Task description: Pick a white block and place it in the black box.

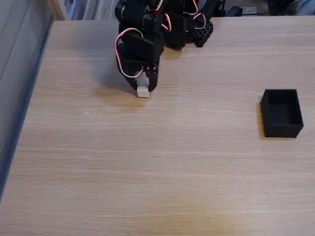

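In the fixed view my black gripper (143, 87), with red and white wires, reaches down to the table at the upper left of centre. The white block (143, 92), a tiny cube, sits right at its fingertips with its upper part tucked between them, resting on or just above the wood. The jaws stand close around it and look shut on it. The black box (281, 113), open-topped and empty, stands far to the right near the table's right edge, well apart from the gripper.
The light wooden table (147, 172) stretches wide between gripper and box. Its left edge runs diagonally beside a grey floor strip. The arm's black base and motors (182, 19) crowd the top centre.
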Controlling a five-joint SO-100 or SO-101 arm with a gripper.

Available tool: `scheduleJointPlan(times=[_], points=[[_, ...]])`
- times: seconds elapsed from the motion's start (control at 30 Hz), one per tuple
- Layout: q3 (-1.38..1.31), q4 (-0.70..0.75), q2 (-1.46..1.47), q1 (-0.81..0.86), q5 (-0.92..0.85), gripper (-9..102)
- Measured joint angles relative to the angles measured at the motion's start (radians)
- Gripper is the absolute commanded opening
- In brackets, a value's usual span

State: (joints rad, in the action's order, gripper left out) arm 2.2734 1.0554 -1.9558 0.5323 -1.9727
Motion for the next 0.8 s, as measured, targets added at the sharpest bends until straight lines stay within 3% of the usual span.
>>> scheduleJointPlan(times=[0.2, 0.5, 0.8], points=[[0.026, 0.046, -0.229, -0.158, 0.031, 0], [0.041, 0.054, -0.545, -0.591, 0.202, 0], [0.133, -0.084, -0.624, -0.893, 0.230, 0]])
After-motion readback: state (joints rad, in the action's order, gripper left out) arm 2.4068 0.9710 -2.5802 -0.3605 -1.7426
